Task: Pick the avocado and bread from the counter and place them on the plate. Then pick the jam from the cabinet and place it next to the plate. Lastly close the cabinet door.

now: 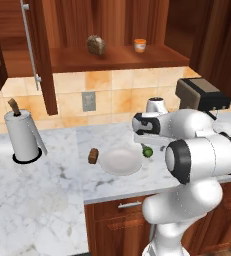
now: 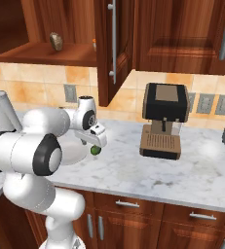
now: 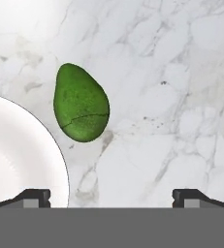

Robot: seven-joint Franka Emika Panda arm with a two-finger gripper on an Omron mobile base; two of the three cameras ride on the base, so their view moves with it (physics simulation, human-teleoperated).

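Hand view gives you the avocado (image 3: 81, 103) left of centre on the marble counter (image 3: 171, 97), just beside the plate (image 3: 21, 160), which the left edge cuts off. Your gripper (image 3: 111, 196) is spread wide, grasping nothing, its fingertips (image 3: 33, 197) barely showing at the bottom.

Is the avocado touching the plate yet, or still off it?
Apart. In the hand view a strip of bare marble separates the avocado from the plate rim; it still lies on the counter.

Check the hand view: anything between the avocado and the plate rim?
Nothing: in the hand view just a narrow strip of bare counter separates the avocado from the plate.
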